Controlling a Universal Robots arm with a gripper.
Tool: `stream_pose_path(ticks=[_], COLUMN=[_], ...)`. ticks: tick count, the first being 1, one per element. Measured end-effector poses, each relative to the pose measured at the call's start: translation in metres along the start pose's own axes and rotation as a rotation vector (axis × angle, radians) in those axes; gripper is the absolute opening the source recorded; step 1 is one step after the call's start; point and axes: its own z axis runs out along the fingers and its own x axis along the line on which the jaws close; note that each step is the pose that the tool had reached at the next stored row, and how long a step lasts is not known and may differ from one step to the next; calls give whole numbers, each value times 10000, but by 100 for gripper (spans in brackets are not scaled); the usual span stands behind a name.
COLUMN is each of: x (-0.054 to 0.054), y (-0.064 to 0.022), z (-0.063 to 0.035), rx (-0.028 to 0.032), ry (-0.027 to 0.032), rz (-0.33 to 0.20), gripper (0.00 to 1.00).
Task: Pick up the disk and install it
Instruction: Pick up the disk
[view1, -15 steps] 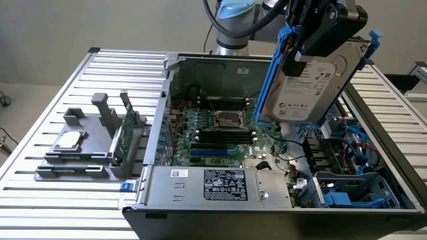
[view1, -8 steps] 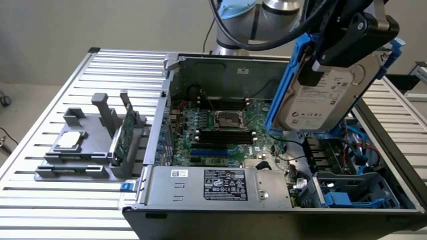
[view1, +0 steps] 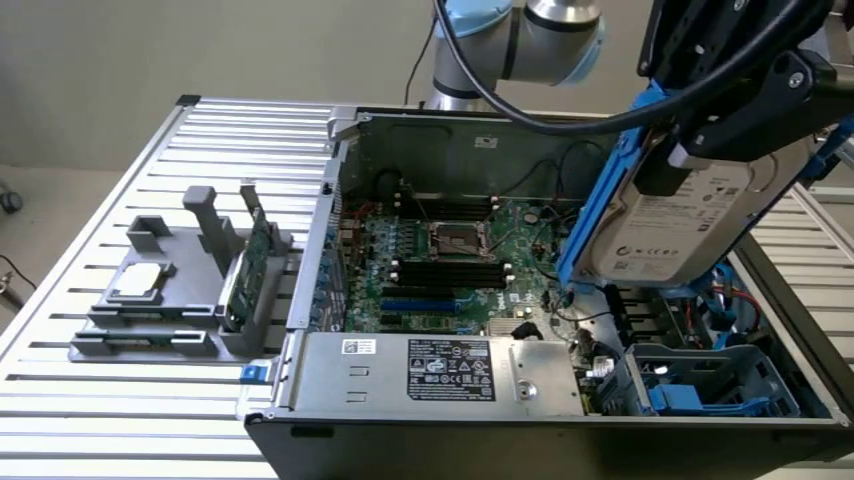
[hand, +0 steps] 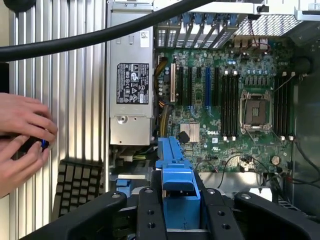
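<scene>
The disk (view1: 683, 225), a silver-grey hard drive with a white label and bright blue side rails, hangs tilted in the air over the right side of the open computer case (view1: 400, 410). My gripper (view1: 697, 148) is shut on the disk's upper end, its black fingers (view1: 659, 176) pressing on the drive body. In the wrist view the disk's blue rail (hand: 180, 192) sticks out between the black fingers (hand: 150, 215) of the gripper (hand: 181, 222), with the motherboard (hand: 225, 95) beyond it.
Blue drive bays (view1: 694, 385) sit in the case's lower right corner, beside the power supply (view1: 434, 368). A grey fixture (view1: 174, 300) on the exterior view's left holds a silver chip and a green card (view1: 254, 265). A person's hands (hand: 22, 137) rest outside the case.
</scene>
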Motion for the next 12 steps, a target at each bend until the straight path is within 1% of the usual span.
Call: stream_pose_path(ticks=[8, 12], x=[201, 287], y=[-167, -269], z=[-16, -25], rx=[0, 0], ry=[-6, -14], rz=[0, 0], gripper=[33, 33])
